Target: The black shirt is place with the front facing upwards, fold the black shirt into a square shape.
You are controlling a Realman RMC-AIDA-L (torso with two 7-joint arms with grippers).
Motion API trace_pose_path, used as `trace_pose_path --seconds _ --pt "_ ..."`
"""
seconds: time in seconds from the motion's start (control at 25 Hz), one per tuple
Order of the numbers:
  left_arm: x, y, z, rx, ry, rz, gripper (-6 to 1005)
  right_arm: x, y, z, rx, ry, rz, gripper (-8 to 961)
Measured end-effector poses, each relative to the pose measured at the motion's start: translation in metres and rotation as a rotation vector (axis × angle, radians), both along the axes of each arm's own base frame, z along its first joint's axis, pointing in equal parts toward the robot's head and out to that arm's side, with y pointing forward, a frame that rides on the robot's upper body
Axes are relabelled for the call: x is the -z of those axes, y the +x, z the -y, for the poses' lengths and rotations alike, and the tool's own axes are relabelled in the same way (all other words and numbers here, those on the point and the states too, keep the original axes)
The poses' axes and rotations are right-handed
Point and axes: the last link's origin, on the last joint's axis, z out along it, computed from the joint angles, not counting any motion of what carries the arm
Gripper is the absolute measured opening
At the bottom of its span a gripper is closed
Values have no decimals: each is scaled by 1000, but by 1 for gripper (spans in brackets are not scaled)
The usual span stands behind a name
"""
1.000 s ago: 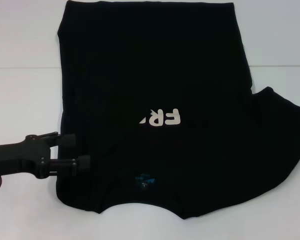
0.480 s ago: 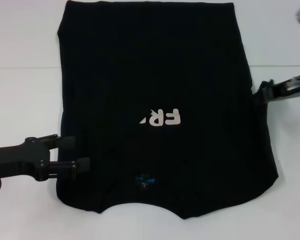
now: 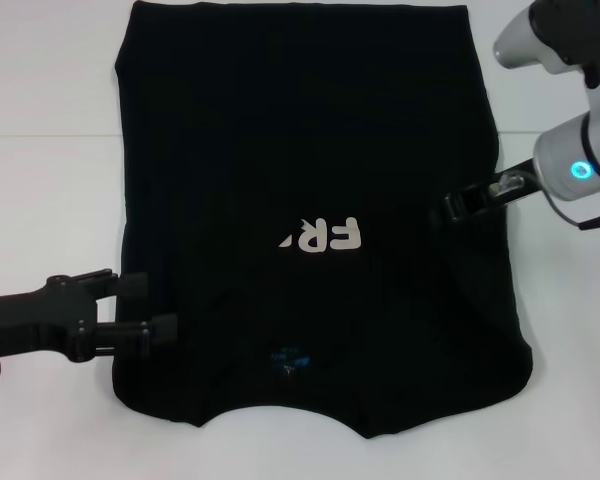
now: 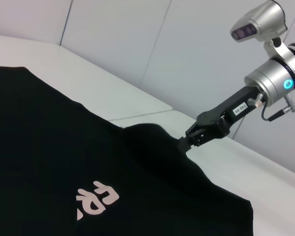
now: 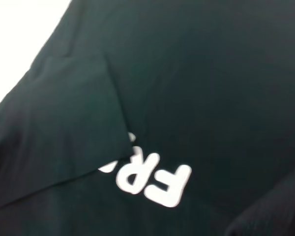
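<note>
Nearest, the collar end of the large plain black short-sleeved cloth T-shirt (image 3: 310, 210) lies at the near edge of the white tabletop (image 3: 40, 200), front up, its small blue neck label (image 3: 288, 358) just inside the neckline and the white block lettering (image 3: 322, 236) partly covered, only "FR" showing; that covering comes from the left side panel, which lies folded inward over the chest, its sleeve edge reaching the letters in the right wrist view; beside the near left edge of the cloth sits the left gripper (image 3: 150, 305), a black two-fingered tool held level above the table, its fingers spread apart with nothing between them, their tips over the shirt's folded border; I judge it waits there because its side of the fold is already laid down; farther off and across the shirt, the right gripper (image 3: 456, 206), black fingers on a silver-grey arm with a lit blue ring, is closed on a pinch of the shirt's right side, the cloth rising in a small peak to its tips in the left wrist view; it holds the fabric lifted, probably so that the right panel can be carried inward over the body to match the left; beyond, the hem end lies flat and straight toward the far side of the table.
</note>
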Motion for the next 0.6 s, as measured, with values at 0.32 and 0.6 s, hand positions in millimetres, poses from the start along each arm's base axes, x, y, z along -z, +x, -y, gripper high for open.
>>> trace_pose_path --seconds 0.32,0.6 --pt "-2 -1 -1 -8 15 7 906 12 -4 3 -41 -43 -43 32" --pt "-3 -2 0 -15 22 10 904 13 -2 4 -29 -31 -78 56"
